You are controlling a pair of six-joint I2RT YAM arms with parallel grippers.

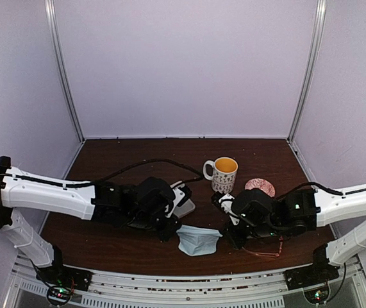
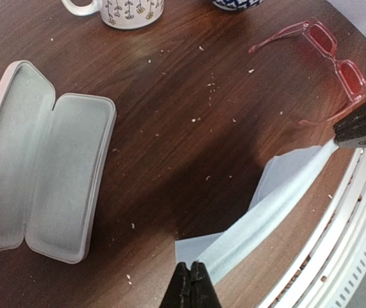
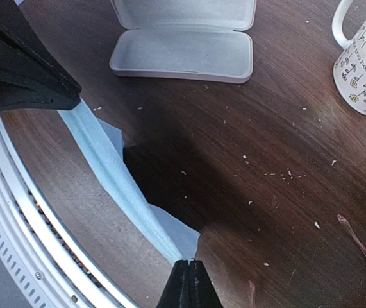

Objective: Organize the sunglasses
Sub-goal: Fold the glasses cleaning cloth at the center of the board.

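The cloth [image 2: 279, 199] is clamped taut between the left claw [image 2: 192, 282] and right claw [image 3: 188, 282]. Beyond them, the sunglasses [image 2: 324, 40] are seen unfolded, the open case [image 2: 41, 160] unfilled.

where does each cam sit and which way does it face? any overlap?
Top external: above and behind the arm bases, looking down at the table; both arms show, left gripper and right gripper meeting at the blue cloth.
Left wrist: on the left arm, looking past its shut fingertips at the open case, mug and sunglasses.
Right wrist: on the right arm, facing the case and mug over its shut fingertips.
Shared: both wrist views show the cloth stretched between the grippers.
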